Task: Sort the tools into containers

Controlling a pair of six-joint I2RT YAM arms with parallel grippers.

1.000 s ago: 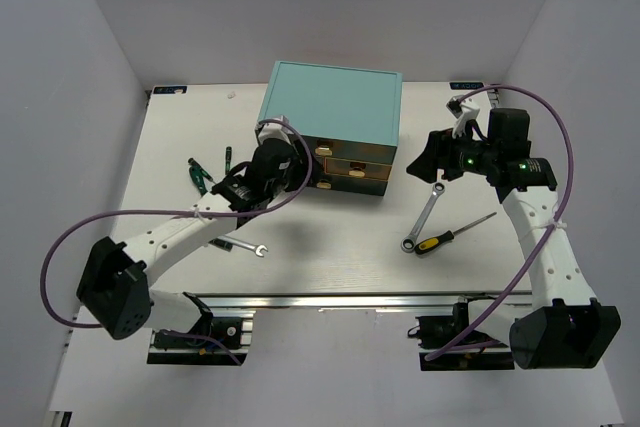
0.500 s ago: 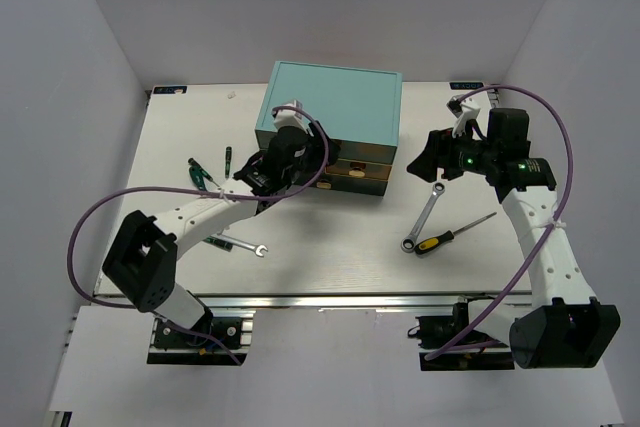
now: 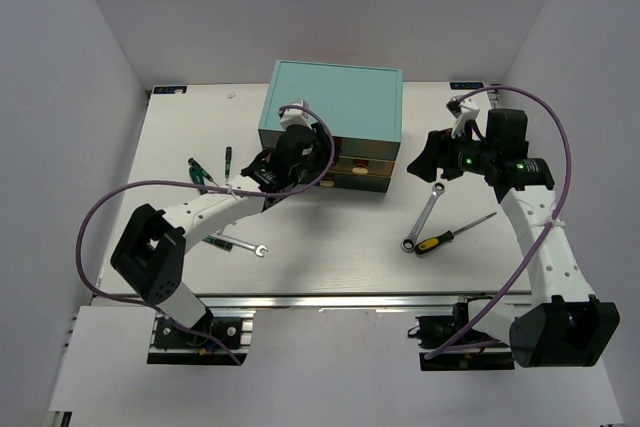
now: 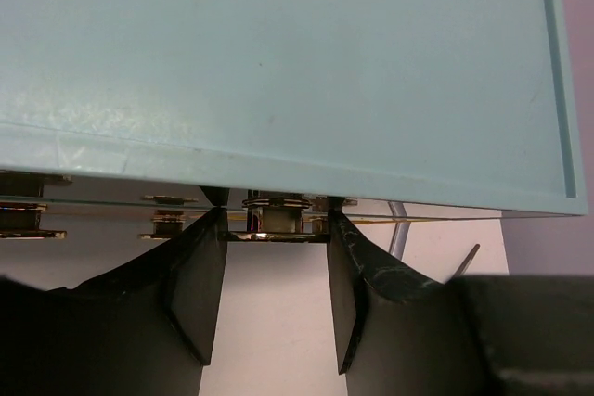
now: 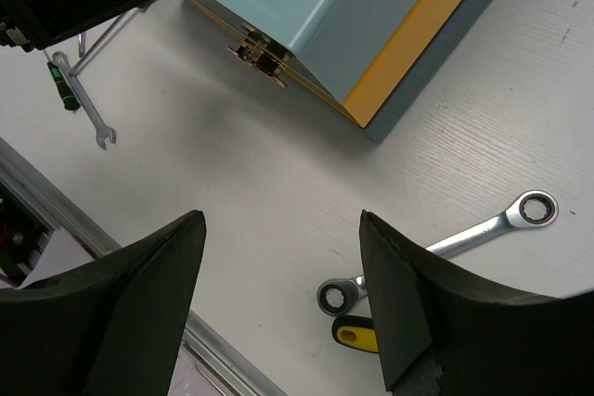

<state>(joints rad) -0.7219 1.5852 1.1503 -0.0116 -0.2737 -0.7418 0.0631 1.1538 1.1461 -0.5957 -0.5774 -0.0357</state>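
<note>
Boxy teal mini chest of drawers (image 3: 335,102) sits at the far middle of the white table (image 3: 330,267), with its clear drawer fronts (image 3: 355,162) facing the arms. Tools are all out on the table, none in a drawer.

- Silver ratcheting wrench (image 3: 422,217) lies right of the chest, and the yellow-and-black-handled screwdriver (image 3: 440,239) is just beside its near end.
- Small silver open-end wrench (image 3: 245,245) lies left of centre, near the left arm.
- Two green-handled screwdrivers (image 3: 200,177) (image 3: 227,159) lie left of the chest, near each other.

Left gripper (image 4: 274,229) is at the chest front, up under the top edge. A gold pull handle (image 4: 274,222) sits between its fingers (image 4: 200,285), and the jaws are narrowed to about the handle's width. Cannot tell whether the pads actually press on it.

Right gripper (image 5: 280,220) hovers above the table right of the chest, with its jaws spread wide and nothing between them. The ratcheting wrench and the screwdriver's yellow end show below it in the right wrist view.
</note>
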